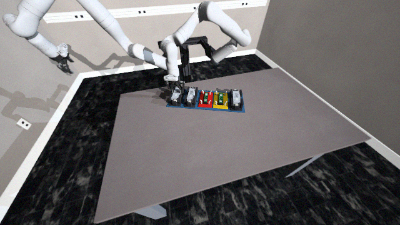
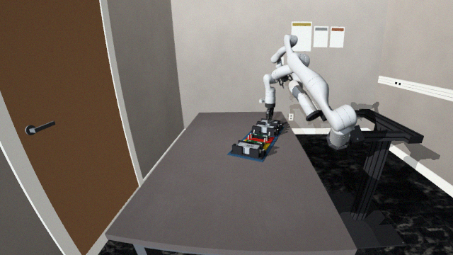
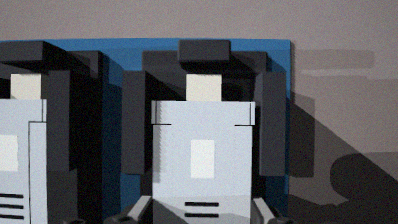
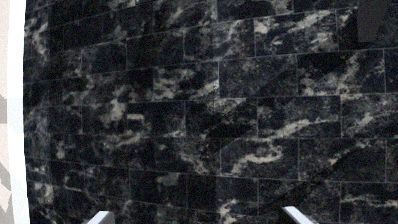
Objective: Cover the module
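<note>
My left gripper [image 1: 177,90] [image 2: 270,117] [image 3: 201,204] is shut on the sides of the grey end cover [image 1: 175,98] [image 3: 202,159], which appears in its black holder. Unlike the neighbouring cover [image 1: 190,97] [image 3: 10,152], the gripped cover shows only short side outlines near its top; whether its walls are dented I cannot tell. A third cover [image 1: 236,97] [image 2: 249,146] sits in a holder at the other end. The green module [image 1: 220,98] stands on the yellow plate [image 1: 220,106]. My right gripper [image 1: 72,67] [image 4: 197,216] is open and empty, well away from the table.
A blue board [image 1: 169,106] [image 2: 232,154] [image 3: 125,47] bears everything. A red plate [image 1: 205,105] with another green module lies between the second cover and the yellow plate. White posts stand on both plates. Black holder walls flank the gripped cover closely.
</note>
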Robot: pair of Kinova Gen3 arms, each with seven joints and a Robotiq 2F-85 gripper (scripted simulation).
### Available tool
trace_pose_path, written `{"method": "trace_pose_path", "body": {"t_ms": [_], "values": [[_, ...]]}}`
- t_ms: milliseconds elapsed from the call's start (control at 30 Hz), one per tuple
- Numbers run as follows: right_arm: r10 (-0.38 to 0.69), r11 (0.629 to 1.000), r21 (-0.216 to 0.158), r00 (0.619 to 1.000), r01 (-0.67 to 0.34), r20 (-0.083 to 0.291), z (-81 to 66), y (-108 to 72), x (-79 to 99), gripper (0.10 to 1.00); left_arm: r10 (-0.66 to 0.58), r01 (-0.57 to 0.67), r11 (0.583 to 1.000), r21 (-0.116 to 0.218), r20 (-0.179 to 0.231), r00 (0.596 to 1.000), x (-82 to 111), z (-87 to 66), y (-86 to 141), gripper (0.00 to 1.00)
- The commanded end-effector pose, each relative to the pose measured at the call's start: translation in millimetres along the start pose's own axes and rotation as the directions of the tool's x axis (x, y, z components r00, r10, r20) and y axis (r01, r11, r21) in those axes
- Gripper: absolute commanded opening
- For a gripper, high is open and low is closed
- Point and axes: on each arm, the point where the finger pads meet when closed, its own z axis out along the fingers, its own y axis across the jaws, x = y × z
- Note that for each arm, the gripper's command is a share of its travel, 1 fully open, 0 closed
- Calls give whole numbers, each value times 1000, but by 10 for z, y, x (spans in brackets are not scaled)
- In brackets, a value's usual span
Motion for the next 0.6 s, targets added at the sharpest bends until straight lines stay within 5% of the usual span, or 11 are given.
{"method": "trace_pose_path", "body": {"t_ms": [0,200,567], "values": [[1,1000,0,1000,-1,1,-4,-4,-3,999,0,0,1000,-3,-3,1000,9,-135,5,1],[1,1000,0,1000,-1,1,-4,-4,-3,999,0,0,1000,-3,-3,1000,9,-315,4,1],[1,1000,0,1000,-1,1,-4,-4,-3,999,2,-2,1000,-1,2,1000,-11,-272,1,10]]}}
